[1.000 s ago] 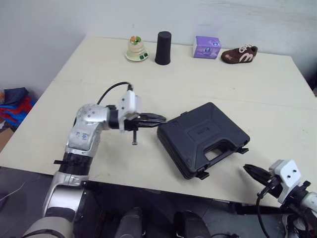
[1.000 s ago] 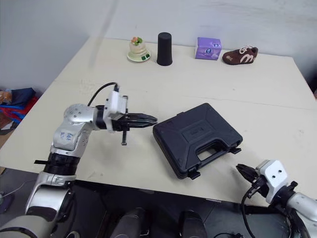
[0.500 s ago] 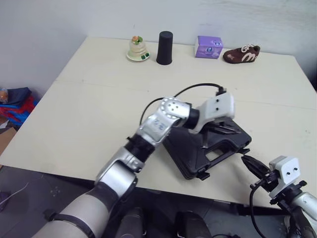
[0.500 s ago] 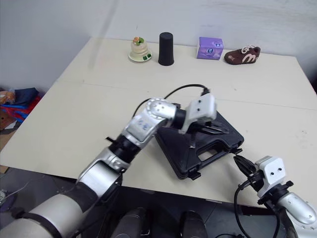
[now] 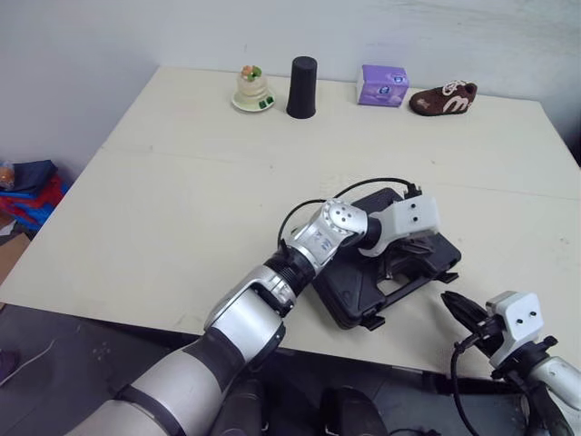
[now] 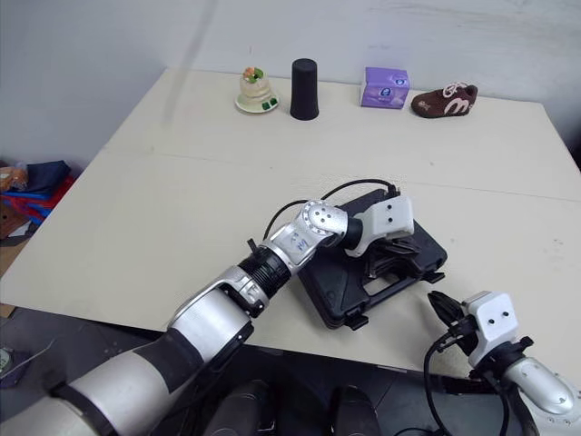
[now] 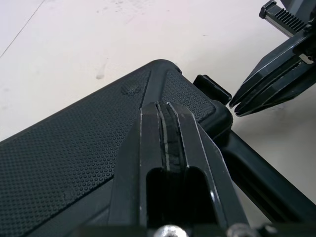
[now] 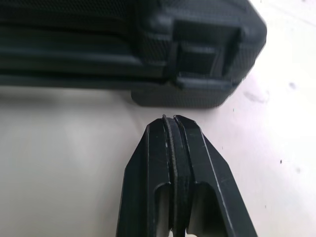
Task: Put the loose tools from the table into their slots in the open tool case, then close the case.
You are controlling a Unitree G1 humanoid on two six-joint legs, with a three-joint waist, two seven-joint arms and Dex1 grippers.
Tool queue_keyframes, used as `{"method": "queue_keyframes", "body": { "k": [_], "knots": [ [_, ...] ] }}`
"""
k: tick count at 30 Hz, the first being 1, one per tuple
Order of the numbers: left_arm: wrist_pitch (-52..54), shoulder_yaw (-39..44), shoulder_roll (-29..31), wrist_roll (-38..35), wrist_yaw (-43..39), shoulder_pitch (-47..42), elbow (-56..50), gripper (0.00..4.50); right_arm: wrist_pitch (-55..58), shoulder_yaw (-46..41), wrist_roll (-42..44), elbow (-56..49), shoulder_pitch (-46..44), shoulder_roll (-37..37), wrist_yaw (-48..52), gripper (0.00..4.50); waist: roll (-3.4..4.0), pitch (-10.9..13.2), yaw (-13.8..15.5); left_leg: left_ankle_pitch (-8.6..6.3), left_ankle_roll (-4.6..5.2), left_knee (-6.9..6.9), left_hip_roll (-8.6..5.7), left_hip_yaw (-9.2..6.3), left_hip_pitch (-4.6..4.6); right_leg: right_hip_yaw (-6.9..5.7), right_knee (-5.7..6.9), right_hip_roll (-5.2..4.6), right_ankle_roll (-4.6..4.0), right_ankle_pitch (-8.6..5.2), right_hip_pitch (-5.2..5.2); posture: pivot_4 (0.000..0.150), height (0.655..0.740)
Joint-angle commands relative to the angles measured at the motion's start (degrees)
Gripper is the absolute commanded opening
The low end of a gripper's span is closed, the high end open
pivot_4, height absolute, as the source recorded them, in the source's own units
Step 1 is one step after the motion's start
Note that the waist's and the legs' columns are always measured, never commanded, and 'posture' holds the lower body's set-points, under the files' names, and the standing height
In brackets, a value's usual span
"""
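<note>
With the tool case [image 5: 345, 292] lid already down, the left gripper [image 7: 165, 106], fingers closed and empty, sat over it, probably to press it shut, while the right gripper [image 5: 451, 302], fingers likewise closed on nothing, hovered beside a latch [image 8: 200, 59].

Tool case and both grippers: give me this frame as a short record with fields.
Tool case: black, lid shut, lying flat near the table's front edge
Left gripper: shut, over the lid's handle end
Right gripper: shut, just off the case's right corner, pointing at a latch, apart from it
Fastened: cannot tell
Back edge: figurine, black cup, purple box, brown shoe
</note>
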Motion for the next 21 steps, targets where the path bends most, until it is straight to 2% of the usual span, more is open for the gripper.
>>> {"method": "queue_keyframes", "body": {
  "k": [1, 8, 21],
  "knots": [
    [0.22, -1.61, -1.43, 4.06, 1.52, 0.43, 6.04, 0.02, 0.21, -0.41, -1.05, -1.83, -0.74, 0.18, -1.62, 0.0, 0.0, 0.0, -0.03, -0.01, 0.01, 0.0, 0.0, 0.0, 0.01, 0.0, -0.01, -0.01, 0.0, 0.0, 0.02, 0.15, 0.738],
    [0.08, -4.74, -0.25, 8.96, 1.47, 2.57, 8.75, 0.02, 1.6, -0.09, -2.8, -1.72, -3.31, -0.39, -2.93, 0.0, -0.2, -0.52, -0.14, -0.11, -0.03, 0.0, 0.06, -0.02, 0.17, 0.0, -0.06, -0.1, 0.0, 0.0, 0.17, 0.15, 0.738],
    [1.73, -3.29, 1.64, 8.38, -1.02, 5.27, 5.96, 0.02, 4.65, 1.87, -2.03, -1.72, -9.22, -1.01, -1.27, 0.0, -0.3, -0.86, -0.73, -0.56, 0.22, -0.07, 0.2, 0.11, 0.7, 0.03, -0.09, -0.23, -0.07, -0.04, 0.57, 0.15, 0.738]
  ]
}}
